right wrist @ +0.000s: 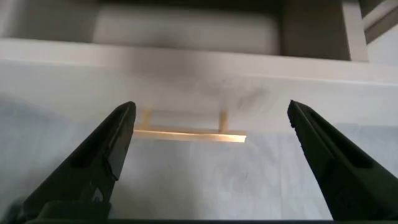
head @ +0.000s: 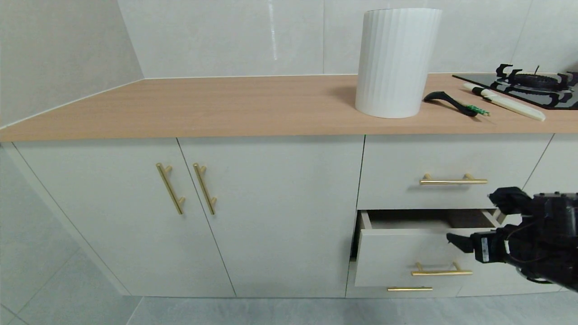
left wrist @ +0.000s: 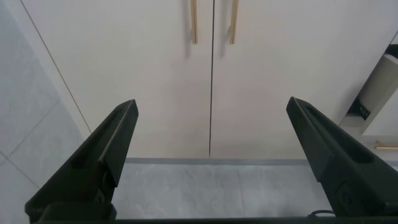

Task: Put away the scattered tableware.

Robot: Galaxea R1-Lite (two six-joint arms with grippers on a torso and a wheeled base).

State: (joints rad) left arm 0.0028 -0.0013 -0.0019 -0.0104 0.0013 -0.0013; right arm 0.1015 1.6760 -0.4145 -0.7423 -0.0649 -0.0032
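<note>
Drawer ajar, brass bar handle, ribbed white canister, woodgrain counter

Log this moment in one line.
drawer: open; right gripper: open, at drawer front; left gripper: open, facing cabinet doors; knife: on counter

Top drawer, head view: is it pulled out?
No, the top drawer sits flush with the cabinet front; it is the drawer below that stands pulled out.

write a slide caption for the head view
Open right gripper at the pulled-out drawer; knife and black tool lie on the counter.
</note>
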